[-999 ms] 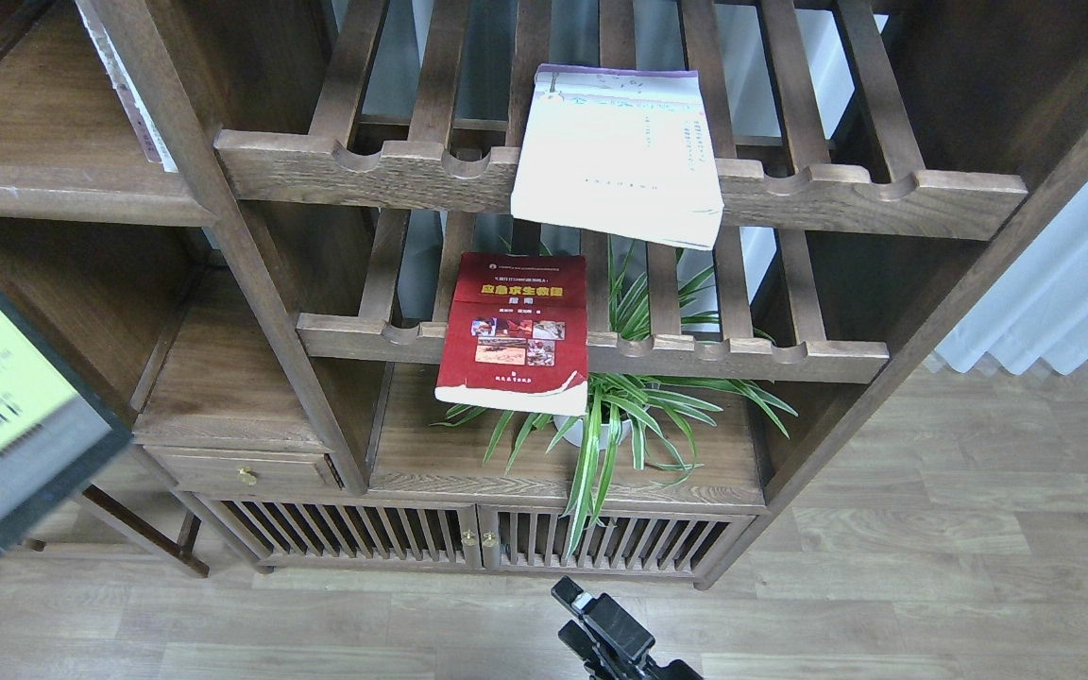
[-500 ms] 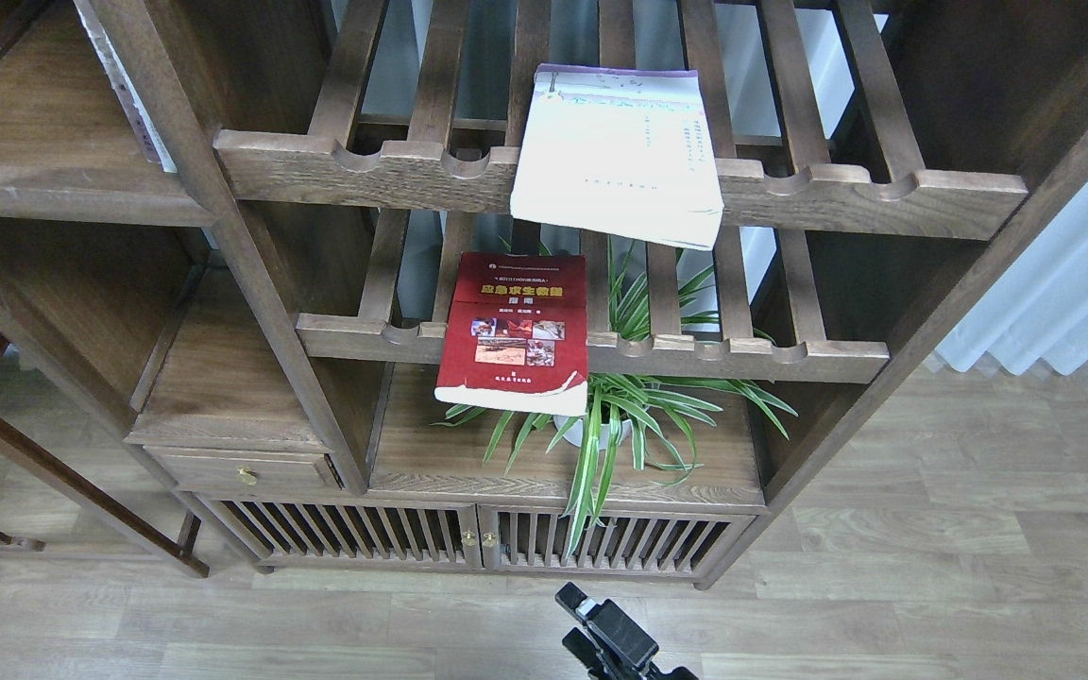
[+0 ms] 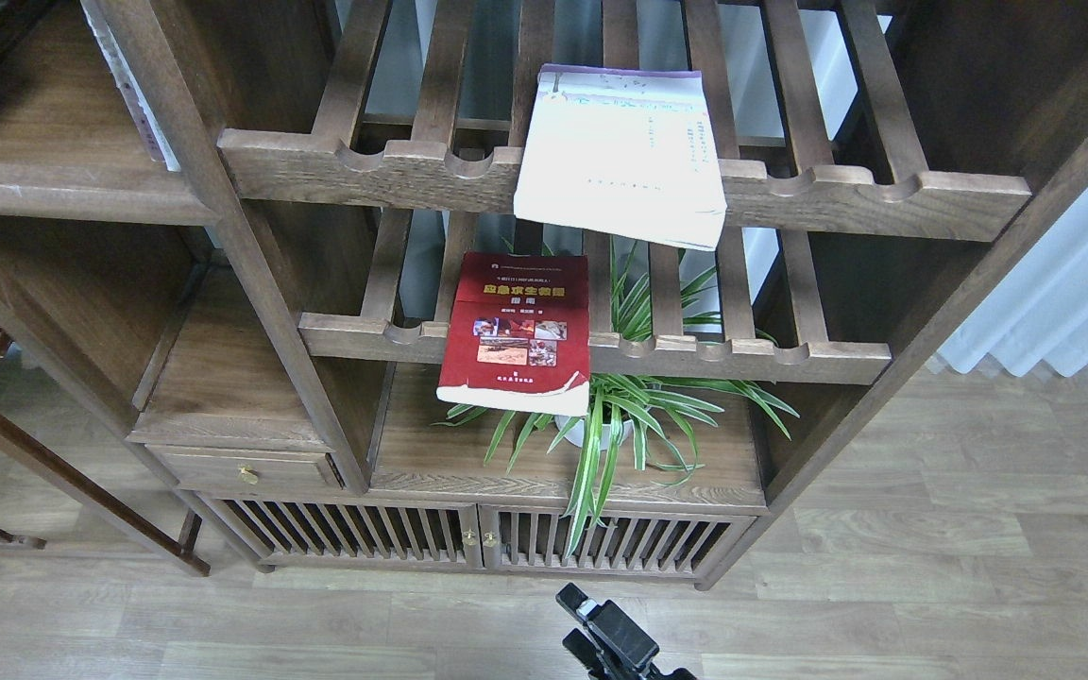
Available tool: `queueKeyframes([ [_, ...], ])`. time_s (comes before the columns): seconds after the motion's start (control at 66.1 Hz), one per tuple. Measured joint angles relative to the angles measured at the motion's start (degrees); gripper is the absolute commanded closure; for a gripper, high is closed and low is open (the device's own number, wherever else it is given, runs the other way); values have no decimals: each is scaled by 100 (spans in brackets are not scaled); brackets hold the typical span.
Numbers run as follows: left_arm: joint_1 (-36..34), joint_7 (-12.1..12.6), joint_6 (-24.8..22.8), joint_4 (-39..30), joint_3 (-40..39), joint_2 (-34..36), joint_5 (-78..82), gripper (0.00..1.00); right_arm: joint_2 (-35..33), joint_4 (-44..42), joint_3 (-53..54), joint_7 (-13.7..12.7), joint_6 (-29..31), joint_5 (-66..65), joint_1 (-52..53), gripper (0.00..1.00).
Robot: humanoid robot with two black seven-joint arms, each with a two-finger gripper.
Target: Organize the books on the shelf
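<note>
**Two books on the racks, one gripper low in view**

The dark wooden bookcase (image 3: 251, 283) fills most of the view. Its solid flat shelf (image 3: 43, 179) sits at upper left, with a thin pale book spine (image 3: 133, 104) leaning against the upright beside it. To the right run two slatted racks (image 3: 837, 198) with notched front rails. A spider plant (image 3: 629, 416) stands on the board under the lower rack.

The cream-white book (image 3: 620, 156) lies flat on the upper rack, its near edge overhanging the rail. The red book (image 3: 518, 331) lies on the lower rack, also overhanging, long axis running front to back.

The right gripper (image 3: 601, 633) shows at the bottom edge, dark and seen from above; I cannot tell whether it is open or closed. The red book lies above it and slightly left, likely the nearer target. The left gripper is out of view.
</note>
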Motion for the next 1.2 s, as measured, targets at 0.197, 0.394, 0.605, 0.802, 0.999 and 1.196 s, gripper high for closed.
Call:
queueKeyframes([
  [0.197, -359, -65, 1, 201, 462, -107, 39, 96, 8, 0, 8, 2, 0, 10, -26, 1],
  [0.394, -861, -208, 2, 849, 856, -163, 51, 96, 17, 0, 19, 4, 0, 12, -29, 1],
  [0.605, -1377, -561, 4, 1356, 1347, -176, 51, 95, 19, 0, 19, 9, 0, 19, -28, 1],
  [0.802, -1671, -938, 3, 1582, 1977, -210, 51, 95, 18, 0, 34, 13, 0, 32, -28, 1],
  [0.999, -1720, -1046, 4, 1661, 2181, -382, 51, 95, 18, 0, 52, 32, 0, 49, -26, 1],
  [1.196, -1684, -1200, 1, 1895, 2184, -460, 45, 94, 18, 0, 55, 47, 0, 53, 2, 1],
])
